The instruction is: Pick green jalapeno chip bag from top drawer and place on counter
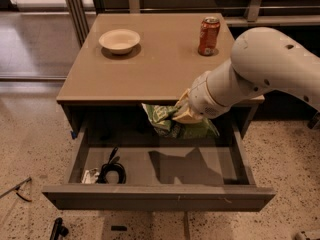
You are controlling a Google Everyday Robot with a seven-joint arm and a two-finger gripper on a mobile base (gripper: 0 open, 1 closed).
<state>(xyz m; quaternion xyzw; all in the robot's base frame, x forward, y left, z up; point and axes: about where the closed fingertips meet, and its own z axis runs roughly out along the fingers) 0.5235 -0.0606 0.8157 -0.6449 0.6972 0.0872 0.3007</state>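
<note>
The tan counter fills the upper middle of the view. Below it the wide grey drawer is pulled fully out, its front panel nearest the camera. The thick white arm reaches in from the right, crossing over the counter's right front corner and covering part of that edge.

A pale bowl sits on the counter's back left, and an orange soda can stands upright at the back right. They are well apart, and the front half of the top is bare. A coiled black cable lies in the drawer's left front corner, with a small pale scrap just beside it.

The gripper hangs just below the counter's front edge, above the drawer's back. Its tan fingers are pinched closed on the crumpled green chip bag. The bag dangles in the air, clear of the drawer floor, and throws a shadow there.
</note>
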